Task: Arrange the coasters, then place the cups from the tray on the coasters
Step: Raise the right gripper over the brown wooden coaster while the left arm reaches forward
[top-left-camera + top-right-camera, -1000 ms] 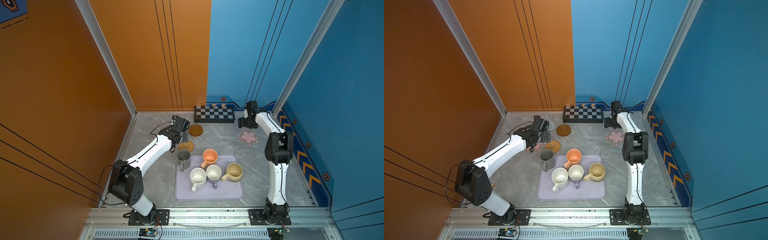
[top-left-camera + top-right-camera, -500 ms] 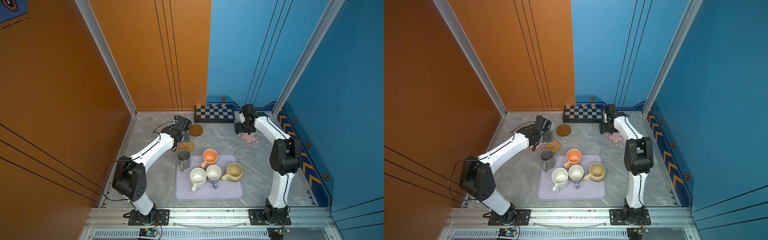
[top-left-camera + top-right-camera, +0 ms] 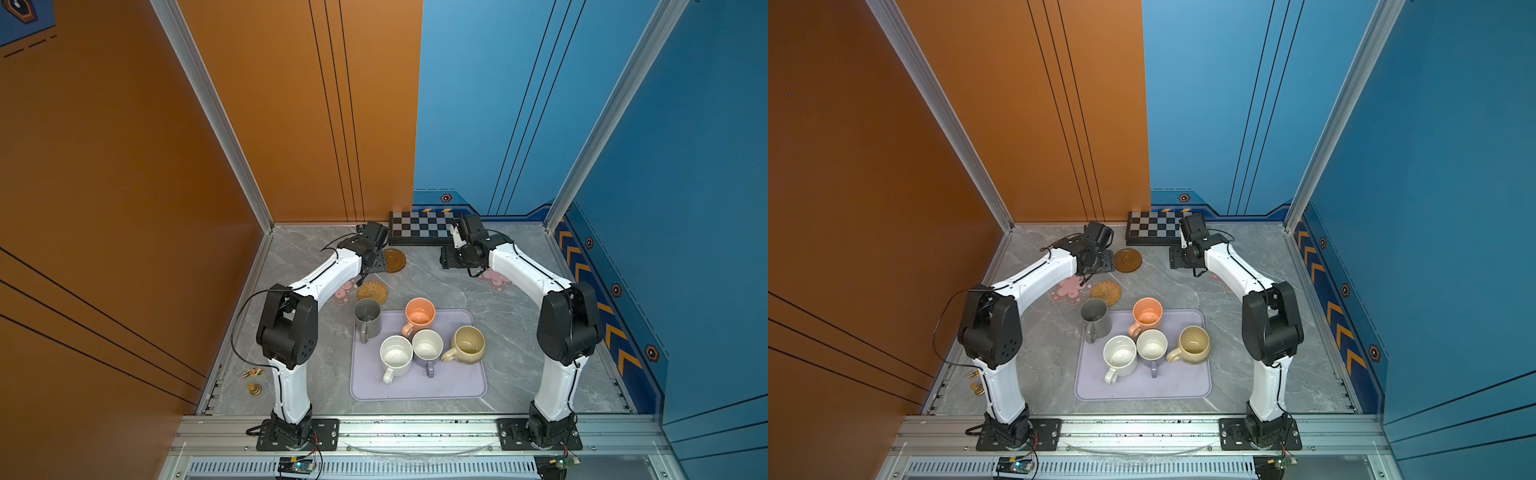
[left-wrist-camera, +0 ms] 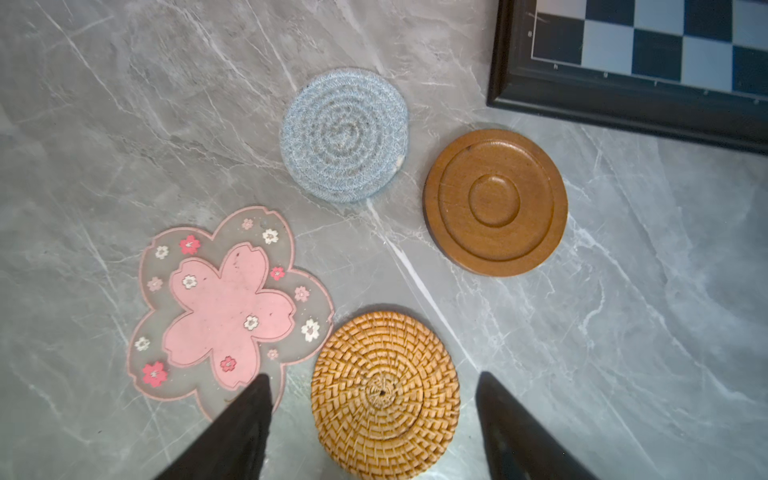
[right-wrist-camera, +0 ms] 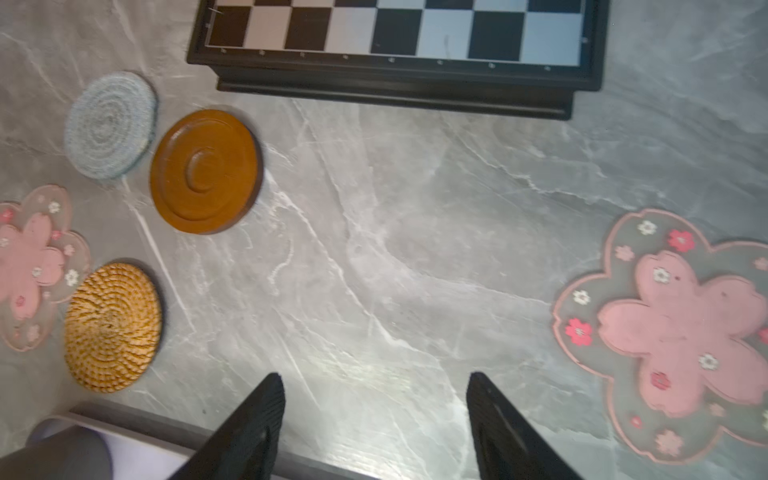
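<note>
4 coasters sit in a bunch just left of the middle in both top views, above the tray. They are the clear flower-shaped mat with pink blossoms [image 4: 224,307], the woven golden rattan disc [image 4: 384,390], the grey-blue spiral disc [image 4: 344,135] and the dark brown wooden disc [image 4: 494,201]. The 2nd clear pink flower mat [image 5: 681,332] lies well apart, right of the middle, partly under the white right arm [image 3: 523,270].

The large pale lavender tray [image 3: 457,386] is in the lower middle. The tall grey mug [image 3: 367,316] stands at its upper left corner. The orange mug [image 3: 420,316], speckled white mug [image 3: 395,355], lavender mug with cream inside [image 3: 427,345] and squat beige-yellow mug [image 3: 469,344] stand on it.

The left gripper [image 4: 372,376] hangs over the rattan disc with its jaws apart, holding nothing. The right gripper [image 5: 372,376] is over the bare grey marble table [image 5: 395,249], jaws apart and holding nothing too.

The rattan disc is just beside the flower mat, so grabbing 1 could push the other. The flower mats are flat, so fingers may slip off. The white, lavender and orange mugs crowd together, so lifting 1 may bump the others.
</note>
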Motion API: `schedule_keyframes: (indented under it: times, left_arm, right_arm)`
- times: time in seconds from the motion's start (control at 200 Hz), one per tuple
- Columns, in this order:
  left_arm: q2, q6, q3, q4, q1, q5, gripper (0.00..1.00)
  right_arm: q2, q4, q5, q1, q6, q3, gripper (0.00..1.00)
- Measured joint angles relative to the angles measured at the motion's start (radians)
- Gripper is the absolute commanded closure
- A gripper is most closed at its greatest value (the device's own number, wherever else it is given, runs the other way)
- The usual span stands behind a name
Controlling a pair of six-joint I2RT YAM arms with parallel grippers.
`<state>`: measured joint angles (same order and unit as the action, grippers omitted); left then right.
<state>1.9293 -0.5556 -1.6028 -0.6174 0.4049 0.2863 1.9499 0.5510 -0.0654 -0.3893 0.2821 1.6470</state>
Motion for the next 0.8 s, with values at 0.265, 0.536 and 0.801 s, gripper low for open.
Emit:
schedule_keyframes:
  times: [0.265,0.536,0.801]
  left_arm:
    - [0.100,-0.088,-0.061,0.044,-0.090,-0.099,0.64]
    - [0.251,-0.143,-0.134,0.138,-0.101,-0.177,0.67]
    - [0.378,-0.215,-0.230,0.212,-0.110,-0.232,0.68]
  right_arm:
    - [0.089,-0.022,0.011,-0.063,0.098,0.073,0.31]
    - [0.101,-0.022,0.025,-0.084,0.135,0.074,0.30]
    - [0.100,-0.076,0.036,-0.087,0.135,0.009,0.29]
